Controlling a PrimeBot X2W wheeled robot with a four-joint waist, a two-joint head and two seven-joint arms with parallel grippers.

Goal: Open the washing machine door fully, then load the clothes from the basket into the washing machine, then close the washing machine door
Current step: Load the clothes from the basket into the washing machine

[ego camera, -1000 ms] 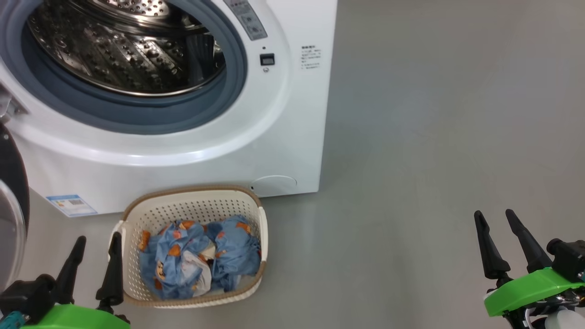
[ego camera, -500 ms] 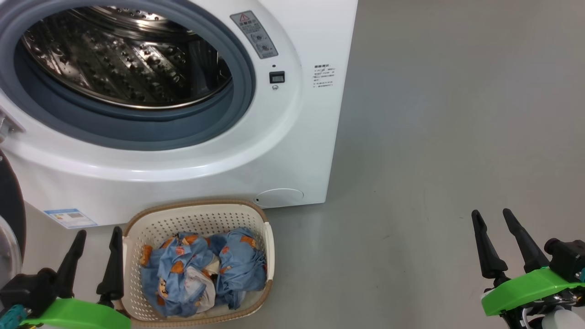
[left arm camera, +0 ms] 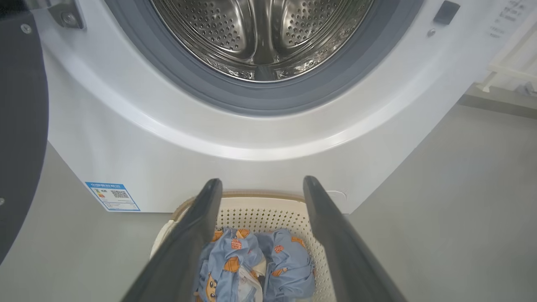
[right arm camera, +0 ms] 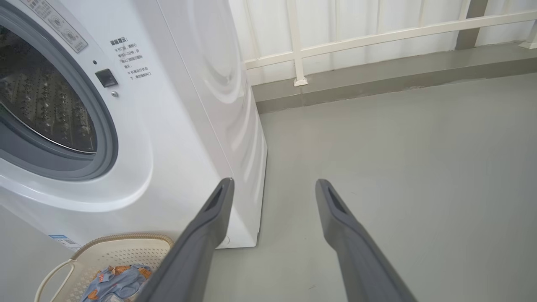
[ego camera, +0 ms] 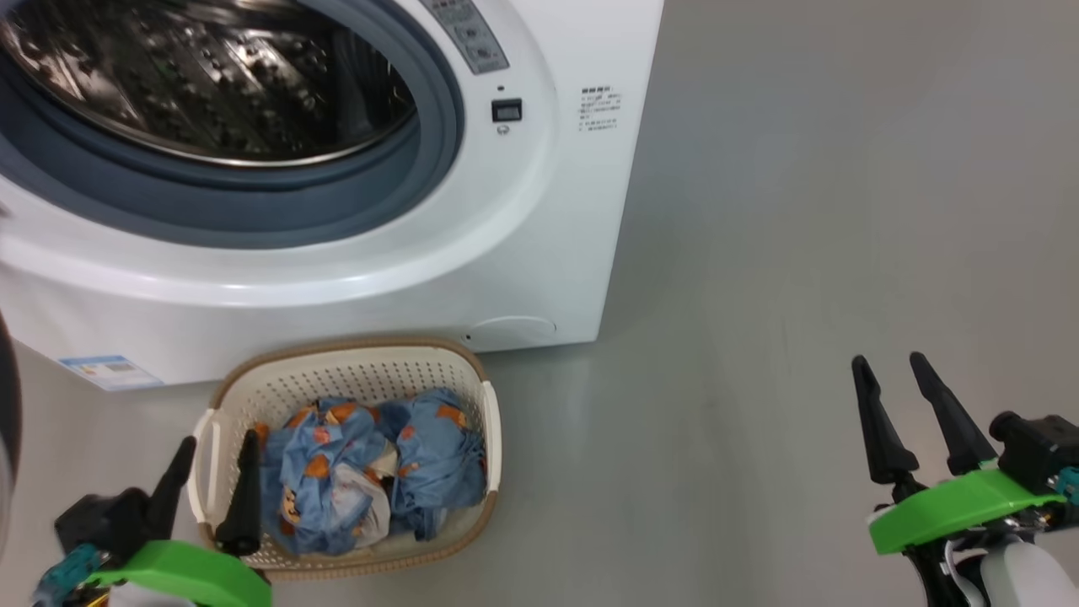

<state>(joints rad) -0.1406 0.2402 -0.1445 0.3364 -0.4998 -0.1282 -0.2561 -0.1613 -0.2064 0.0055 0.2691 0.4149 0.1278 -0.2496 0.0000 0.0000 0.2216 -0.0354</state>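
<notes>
The washing machine (ego camera: 354, 278) stands on the grey floor (ego camera: 759, 253) with its opening uncovered. The basket (ego camera: 354, 361) sits on the floor just in front of the machine's lower front edge and holds the clothes (ego camera: 379, 464) in a crumpled heap. The left gripper (ego camera: 219, 438) hangs over the left side of the basket, its jaws spread wide and holding nothing; one finger is above the clothes inside the rim, the other is outside it. The right gripper (ego camera: 888, 359) is well apart over bare floor, also wide open and empty. The left wrist view gives what the head view hardly shows: the steel drum (left arm camera: 260, 37) seen to its back, and the washing machine door (left arm camera: 21, 126) swung out at the left as a dark panel. The right wrist view adds the machine's side wall and a white railing (right arm camera: 377, 35) behind it. Half a second ago both left fingers were outside the basket's rim; now one has crossed it. Both pairs of jaws are as wide as before.
</notes>
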